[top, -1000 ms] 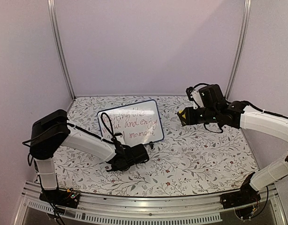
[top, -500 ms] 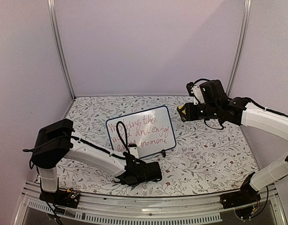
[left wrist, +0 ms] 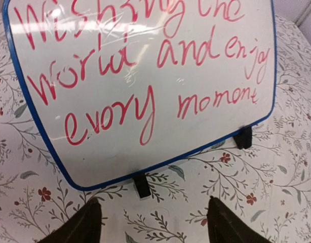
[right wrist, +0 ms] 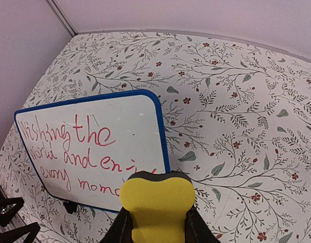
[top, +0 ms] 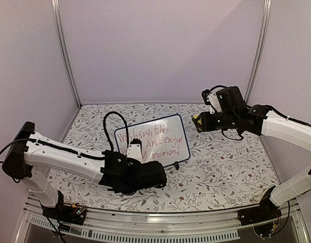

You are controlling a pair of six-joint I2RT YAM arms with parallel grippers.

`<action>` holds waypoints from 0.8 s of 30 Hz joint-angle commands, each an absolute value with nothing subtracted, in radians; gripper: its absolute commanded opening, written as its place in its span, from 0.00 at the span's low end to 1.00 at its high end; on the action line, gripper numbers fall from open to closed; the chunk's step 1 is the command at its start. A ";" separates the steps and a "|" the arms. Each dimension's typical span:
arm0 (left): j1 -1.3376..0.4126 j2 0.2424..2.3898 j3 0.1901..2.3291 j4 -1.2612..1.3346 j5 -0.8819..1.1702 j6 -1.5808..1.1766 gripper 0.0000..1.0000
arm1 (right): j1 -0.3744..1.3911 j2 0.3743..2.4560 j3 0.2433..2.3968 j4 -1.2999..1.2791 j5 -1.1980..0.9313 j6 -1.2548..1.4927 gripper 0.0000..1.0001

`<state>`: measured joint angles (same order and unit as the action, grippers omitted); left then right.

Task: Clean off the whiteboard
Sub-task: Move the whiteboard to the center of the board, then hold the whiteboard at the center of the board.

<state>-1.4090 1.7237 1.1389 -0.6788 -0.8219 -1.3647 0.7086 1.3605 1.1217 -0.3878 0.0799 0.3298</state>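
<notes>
The whiteboard (top: 154, 140) stands tilted on small black feet (left wrist: 142, 185) in the middle of the floral table, with red handwriting across it. It fills most of the left wrist view as the whiteboard (left wrist: 145, 76). My left gripper (left wrist: 154, 218) is open just in front of its lower edge, with nothing between the fingers and touching nothing. My right gripper (top: 198, 123) hovers to the right of the board, shut on a yellow eraser (right wrist: 156, 202) with a dark backing. In the right wrist view the whiteboard (right wrist: 94, 142) lies above and to the left of the eraser.
The floral tablecloth (top: 221, 167) covers the table. Lilac walls and metal corner posts (top: 64, 55) close in the back and sides. A black cable loop (top: 112, 126) from the left arm rises beside the board's left edge.
The left gripper dragged the whiteboard right and nearer, then opened, let go and drew back a little. The right arm shifted slightly with the eraser, then held still.
</notes>
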 commanded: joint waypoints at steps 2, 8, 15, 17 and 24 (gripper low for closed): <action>-1.373 1.504 1.185 -0.761 -0.854 -1.150 0.87 | 0.712 1.313 1.112 -0.387 0.076 0.305 0.21; -1.119 1.260 1.196 -0.593 -0.541 -0.728 0.99 | 0.712 1.273 1.063 -0.343 0.014 0.263 0.21; -0.755 1.305 1.391 -0.630 -0.131 -0.436 1.00 | 0.711 1.245 1.019 -0.306 -0.112 0.228 0.21; -0.703 1.376 1.449 -0.662 -0.037 -0.373 1.00 | 0.713 1.233 1.002 -0.292 -0.135 0.218 0.21; -0.543 1.525 1.460 -0.599 0.298 -0.277 1.00 | 0.722 1.208 0.948 -0.267 -0.168 0.216 0.21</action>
<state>-0.6277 1.4818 1.4841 -0.6212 0.0284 -0.3836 0.7109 1.2381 0.9703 -0.3058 -0.1268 0.2310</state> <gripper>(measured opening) 0.996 0.272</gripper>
